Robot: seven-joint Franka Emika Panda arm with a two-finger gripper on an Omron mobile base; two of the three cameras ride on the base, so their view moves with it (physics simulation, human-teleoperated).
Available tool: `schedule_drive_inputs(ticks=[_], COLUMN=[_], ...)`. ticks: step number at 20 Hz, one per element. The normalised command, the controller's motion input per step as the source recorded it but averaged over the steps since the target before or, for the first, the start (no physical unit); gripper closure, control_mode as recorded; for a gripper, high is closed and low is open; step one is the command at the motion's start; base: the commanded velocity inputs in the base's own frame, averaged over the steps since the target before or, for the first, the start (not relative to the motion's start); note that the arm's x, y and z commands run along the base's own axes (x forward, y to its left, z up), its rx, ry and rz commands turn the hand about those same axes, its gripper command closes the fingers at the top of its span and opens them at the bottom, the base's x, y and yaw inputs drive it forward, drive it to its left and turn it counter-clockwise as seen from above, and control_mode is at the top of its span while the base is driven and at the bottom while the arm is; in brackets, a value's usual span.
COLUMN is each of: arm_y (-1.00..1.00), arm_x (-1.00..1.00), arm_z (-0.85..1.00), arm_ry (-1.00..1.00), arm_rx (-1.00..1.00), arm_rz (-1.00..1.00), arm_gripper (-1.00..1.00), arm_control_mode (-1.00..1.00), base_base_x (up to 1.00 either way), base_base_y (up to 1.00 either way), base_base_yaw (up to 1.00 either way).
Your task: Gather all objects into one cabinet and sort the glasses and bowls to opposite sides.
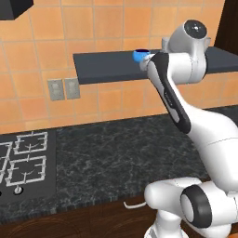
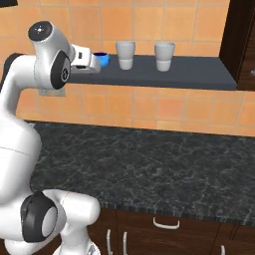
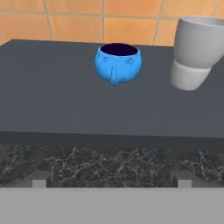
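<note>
Hand (image 3: 112, 179) short of blue bowl (image 3: 118, 63) (shelf-top)

Words: none can be read anywhere.
Numbers: none.
Blue bowl (image 3: 118, 63): small darker-blue marks, no label.
Grey cups (image 2: 125, 55): plain, no brand.
Wall shelf (image 2: 189, 74): no sign.
Wall plates (image 1: 63, 89): blank.

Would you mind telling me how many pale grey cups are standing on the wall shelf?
2: one cup just right of the blue bowl, another cup further right. The arm may hide more.
</note>
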Motion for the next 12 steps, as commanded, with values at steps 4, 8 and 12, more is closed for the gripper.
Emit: schedule_drive_inputs(ticks=[4,8,12], arm_y=[0.06,0.00,0.01], arm_x=[0.33,0.49,0.42], arm_z=[0.22,0.09,0.03], arm_ry=[0.00,0.00,0.00], arm_rx=[0.00,0.00,0.00], arm_rz=[0.00,0.00,-0.02], arm_gripper=[-1.00,-1.00,-1.00], arm_control_mode=[-1.00,-1.00,-1.00], base_base_x=[0.00,0.00,0.00], base_base_y=[0.00,0.00,0.00], base_base_yaw=[0.00,0.00,0.00])
